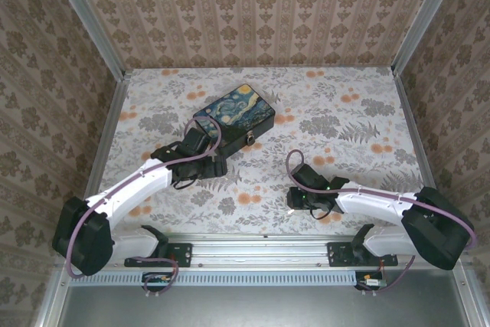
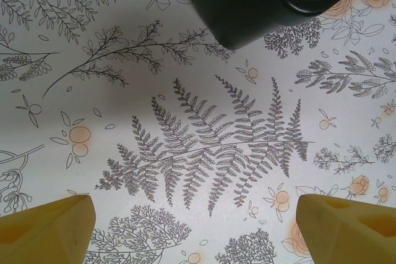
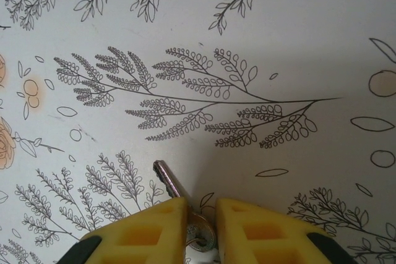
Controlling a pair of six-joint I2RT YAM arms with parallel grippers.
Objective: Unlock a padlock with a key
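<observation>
Right claw [image 3: 201, 207] nearly closed, key [image 3: 169, 182] head between the pads, blade pointing 11 o'clock. Can't tell if gripped. Key lies flat on floral tablecloth [image 1: 344, 120]. Left claw [image 2: 193, 207] wide open, empty, painted box [image 2: 235, 10] at its 12 o'clock. Wallpapered walls [image 1: 260, 13] on three sides.

Left arm [image 1: 130, 189] and right arm [image 1: 375, 204]: white links, black joints, purple cables [image 1: 73, 246]; yellow wedge-shaped fingertips [image 3: 148, 230].
</observation>
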